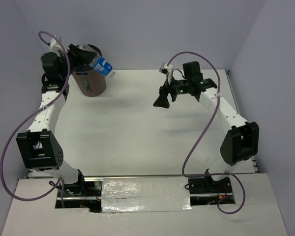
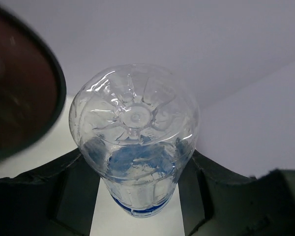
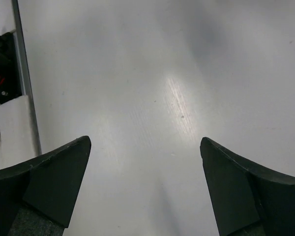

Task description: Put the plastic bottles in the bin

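Closest to me, the counter [image 1: 137,137] shows no loose bottle that I can spot. A little further out, at about 2 o'clock, the right pincer [image 1: 163,100] hangs over bare surface with its fingers spread wide and nothing between them. It looks to have no part in the job at this moment.

Far off at 10 o'clock, the left pincer [image 1: 91,60] is clamped on a clear bottle [image 1: 103,66] with a blue label, its ribbed base turned toward the wrist camera. The bottle lies tilted at the top of the bin [image 1: 90,83], jutting past the rim toward 3 o'clock. From the wrist view the dark rim sits at the bottle's 9 o'clock, so it does not seem squarely over the mouth.

I'd call this the drop-off step, probably for the last bottle. Next the arm needs to bring the bottle toward 9 o'clock until it is over the opening, then let the fingers part.
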### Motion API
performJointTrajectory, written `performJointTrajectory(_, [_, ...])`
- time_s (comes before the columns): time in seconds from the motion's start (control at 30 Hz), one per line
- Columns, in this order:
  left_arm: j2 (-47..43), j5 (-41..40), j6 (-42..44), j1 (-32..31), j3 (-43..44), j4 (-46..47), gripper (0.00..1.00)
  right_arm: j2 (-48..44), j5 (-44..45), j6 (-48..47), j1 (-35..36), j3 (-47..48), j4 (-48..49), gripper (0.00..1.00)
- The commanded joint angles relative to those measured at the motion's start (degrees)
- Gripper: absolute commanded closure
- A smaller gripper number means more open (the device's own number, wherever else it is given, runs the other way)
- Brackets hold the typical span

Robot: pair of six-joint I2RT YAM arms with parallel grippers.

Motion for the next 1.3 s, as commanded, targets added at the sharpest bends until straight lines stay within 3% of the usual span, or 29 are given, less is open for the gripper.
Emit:
performJointTrajectory(0.0, [1.9, -2.0, -2.7, 4.0, 6.0, 7.1, 0.68, -4.9, 2.4, -2.9, 0.2, 1.7, 1.1, 0.0])
performJointTrajectory(0.1, [4.1, -6.8, -7.0, 6.2, 9.3, 10.0, 0.69, -2.2, 0.4, 2.5, -1.2, 2.1, 1.7, 0.0])
performJointTrajectory(0.23, [8.9, -14.7, -5.4, 8.1, 14.0, 11.2, 0.71, 5.0, -11.5, -10.2, -2.5, 10.9, -17.6, 0.0])
performJointTrajectory(0.47, [15.7, -21.8, 1.2, 8.1, 23.6, 4.1, 0.69, -1.0, -10.3, -5.5, -2.8, 2.5, -8.3, 0.0])
performJointTrajectory(0.83, [19.2, -19.2, -2.4, 8.0, 23.1, -0.7, 0.35, -2.3, -7.7, -5.8, -2.8, 0.9, -8.5, 0.0])
performJointTrajectory(1.07, [16.9, -20.2, 0.5, 8.1, 22.6, -4.0, 0.01, -2.0, -7.2, -5.3, -2.8, 1.1, -8.7, 0.0])
performJointTrajectory(1.27, [14.3, -19.9, 3.9, 8.8, 24.2, -7.1, 0.01, -2.9, -5.4, -4.8, -2.8, 1.1, -8.2, 0.0])
